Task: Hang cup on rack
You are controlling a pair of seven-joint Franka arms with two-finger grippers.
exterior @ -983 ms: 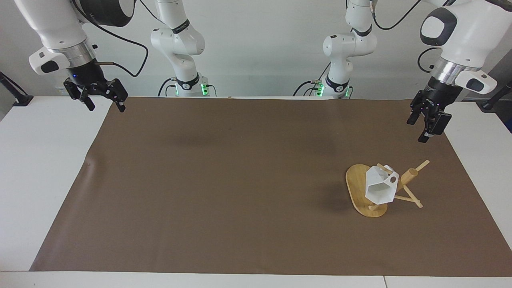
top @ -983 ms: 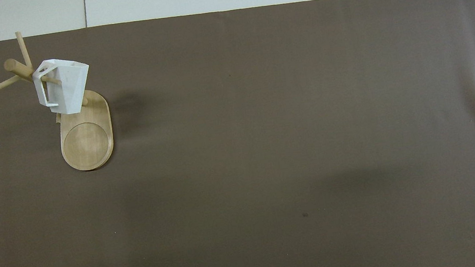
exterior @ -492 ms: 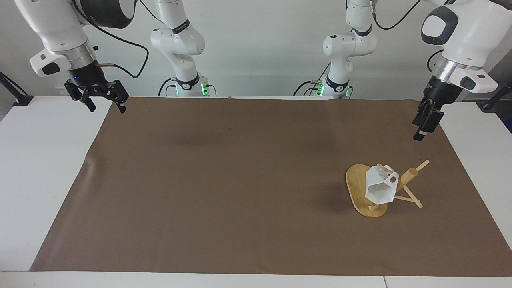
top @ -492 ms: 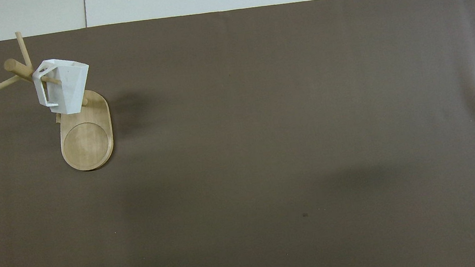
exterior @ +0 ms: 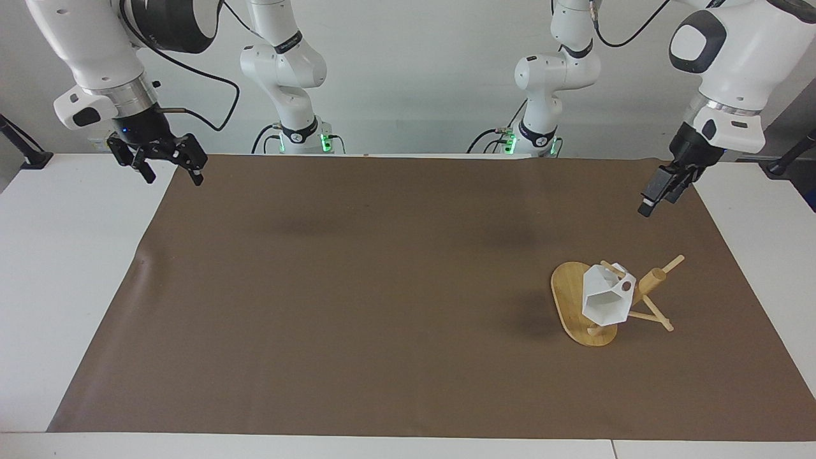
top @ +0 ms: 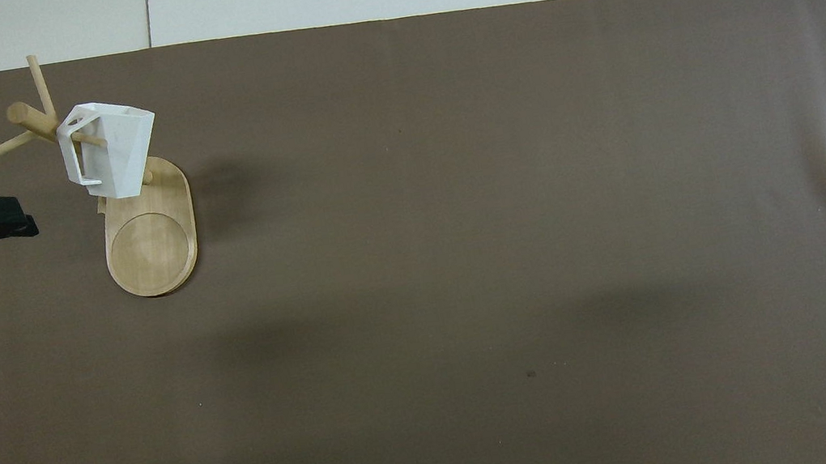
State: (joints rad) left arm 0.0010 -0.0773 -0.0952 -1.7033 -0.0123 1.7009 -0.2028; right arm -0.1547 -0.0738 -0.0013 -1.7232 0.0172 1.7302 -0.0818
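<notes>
Cup (exterior: 604, 299) hangs by its handle on a peg of the rack (exterior: 577, 306), toward the left arm's end of the table (exterior: 38, 268); its inside shows nothing. Left tool (exterior: 656, 191) is raised over the mat (exterior: 357, 293), jaws wide, empty. Right tool (exterior: 167, 164) is raised, wide, empty.

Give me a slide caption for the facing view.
White cup hangs on the bamboo rack; both arms raised, clear of it.
</notes>
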